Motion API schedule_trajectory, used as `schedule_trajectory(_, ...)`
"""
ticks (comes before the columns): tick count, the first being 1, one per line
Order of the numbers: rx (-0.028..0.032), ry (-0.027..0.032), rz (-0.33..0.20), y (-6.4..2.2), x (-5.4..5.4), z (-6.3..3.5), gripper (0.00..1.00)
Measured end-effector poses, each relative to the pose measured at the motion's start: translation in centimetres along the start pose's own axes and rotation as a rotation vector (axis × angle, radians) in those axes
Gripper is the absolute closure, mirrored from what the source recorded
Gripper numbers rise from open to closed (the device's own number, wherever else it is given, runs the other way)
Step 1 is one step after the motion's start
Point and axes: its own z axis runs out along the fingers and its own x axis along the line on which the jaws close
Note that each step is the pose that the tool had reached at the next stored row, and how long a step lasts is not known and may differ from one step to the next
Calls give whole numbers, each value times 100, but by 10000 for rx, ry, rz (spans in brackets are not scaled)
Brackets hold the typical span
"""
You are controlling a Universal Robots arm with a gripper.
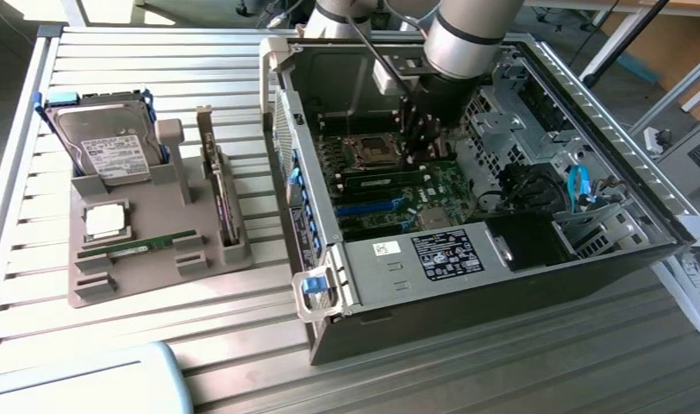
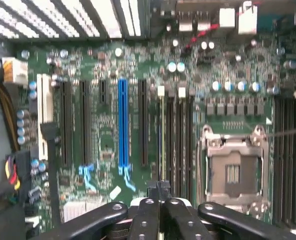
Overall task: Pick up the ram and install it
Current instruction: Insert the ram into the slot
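Observation:
A ram stick point(image 1: 387, 181) stands edge-up in a memory slot on the green motherboard point(image 1: 442, 194) inside the open computer case. In the wrist view this ram point(image 2: 161, 132) is a thin pale-green line in the slot beside the empty processor socket point(image 2: 233, 172). My gripper point(image 1: 424, 153) hangs inside the case just above that slot. Its black fingertips point(image 2: 150, 192) are pressed together over one end of the stick, shut, with nothing visible between them. Another ram stick point(image 1: 137, 246) stands on its long edge in the grey holder point(image 1: 154, 216) outside the case.
The grey holder also carries a hard drive point(image 1: 106, 147), a square silver processor chip point(image 1: 106, 220) and an upright expansion card point(image 1: 218, 185). Case walls point(image 1: 287, 112), a drive cage point(image 1: 522, 112) and blue cables point(image 1: 578, 185) surround the board. A blue expansion slot point(image 2: 122, 122) lies near the memory slots.

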Motion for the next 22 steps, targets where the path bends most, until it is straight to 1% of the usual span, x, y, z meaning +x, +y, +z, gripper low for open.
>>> schedule_trajectory(2,-29,0,-1,-101,-1,3,89)
schedule_trajectory(3,-46,3,-2,-165,-2,6,89)
schedule_trajectory(9,-110,31,-3,-444,-6,19,89)
schedule_trajectory(10,-112,32,-4,-457,-7,19,89)
schedule_trajectory(12,-114,13,-2,-456,-6,17,89)
schedule_trajectory(14,-113,8,-2,-456,-6,19,89)
schedule_trajectory(20,-114,9,-3,-456,-6,16,89)
schedule_trajectory(22,-114,11,-3,-455,-5,-18,89)
